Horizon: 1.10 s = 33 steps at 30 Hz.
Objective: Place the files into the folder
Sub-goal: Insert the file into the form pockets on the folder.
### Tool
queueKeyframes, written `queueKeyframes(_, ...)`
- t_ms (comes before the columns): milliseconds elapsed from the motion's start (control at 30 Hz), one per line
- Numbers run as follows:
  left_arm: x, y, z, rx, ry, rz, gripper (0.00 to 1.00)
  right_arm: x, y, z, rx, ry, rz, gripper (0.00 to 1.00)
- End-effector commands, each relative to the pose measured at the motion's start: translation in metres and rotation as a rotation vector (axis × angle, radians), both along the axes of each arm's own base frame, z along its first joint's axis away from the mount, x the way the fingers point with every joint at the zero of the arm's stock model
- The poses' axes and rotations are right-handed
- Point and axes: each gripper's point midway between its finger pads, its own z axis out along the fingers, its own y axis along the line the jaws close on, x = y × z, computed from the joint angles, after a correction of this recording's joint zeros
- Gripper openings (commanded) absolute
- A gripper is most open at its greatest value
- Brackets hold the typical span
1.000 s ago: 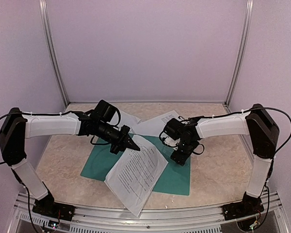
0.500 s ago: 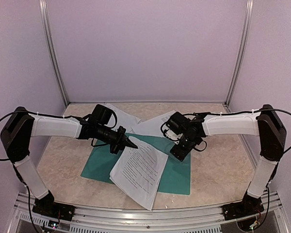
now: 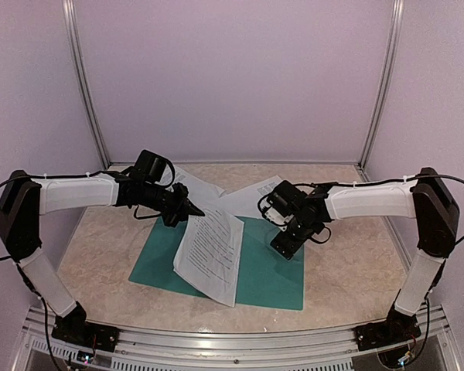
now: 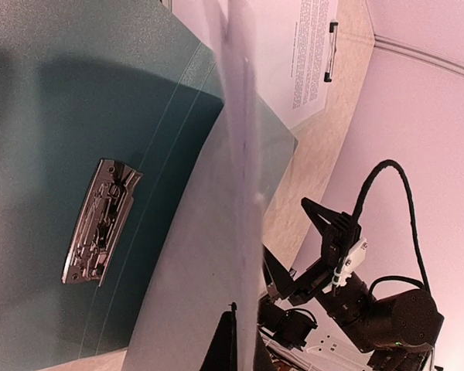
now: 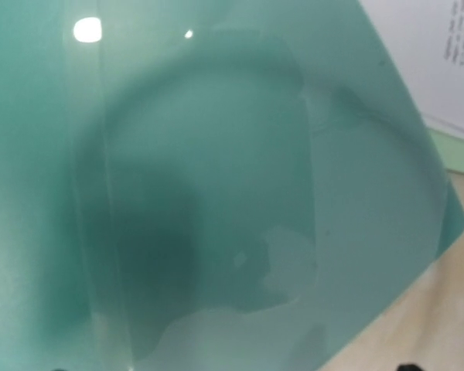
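**Left gripper**: closed on the top corner of one sheet of the files, at centre left of the top view. The sheet is lifted at that corner and slopes down toward the lower centre. Its lower part lies over the left leaf of the folder.

**Folder:** open and flat on the worktop, at the centre of the top view. In the left wrist view the silver clip lies on the inner face, beside the centre fold.

**Right gripper**: above the right leaf of the folder. In the left wrist view its fingers stand apart with nothing between them.

**Loose sheets**: two more printed sheets lie on the worktop past the folder's far edge.
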Motion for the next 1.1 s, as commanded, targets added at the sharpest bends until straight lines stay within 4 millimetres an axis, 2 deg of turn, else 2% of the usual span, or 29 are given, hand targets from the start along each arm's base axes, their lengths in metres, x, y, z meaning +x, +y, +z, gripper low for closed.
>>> queueKeyframes(0,0.001,0.007,0.002,0.035,-0.034,0.018,0.0,0.009,0.004,-0.006,-0.048,-0.047,0.004,0.9)
queueKeyframes(267,-0.001,0.011,0.002,0.036,-0.043,0.023,0.0,0.008,0.019,-0.021,-0.128,-0.097,0.026,0.92)
queueKeyframes(533,-0.011,0.019,-0.014,0.069,-0.01,0.014,0.0,0.007,0.013,-0.043,-0.322,-0.162,0.02,0.92)
queueKeyframes(700,-0.017,0.023,-0.023,0.08,0.007,0.008,0.0,0.012,0.006,-0.04,-0.411,-0.216,0.008,0.92)
queueKeyframes(1067,-0.019,0.029,-0.034,0.105,0.023,0.005,0.0,0.022,0.008,-0.031,-0.474,-0.293,0.011,0.92)
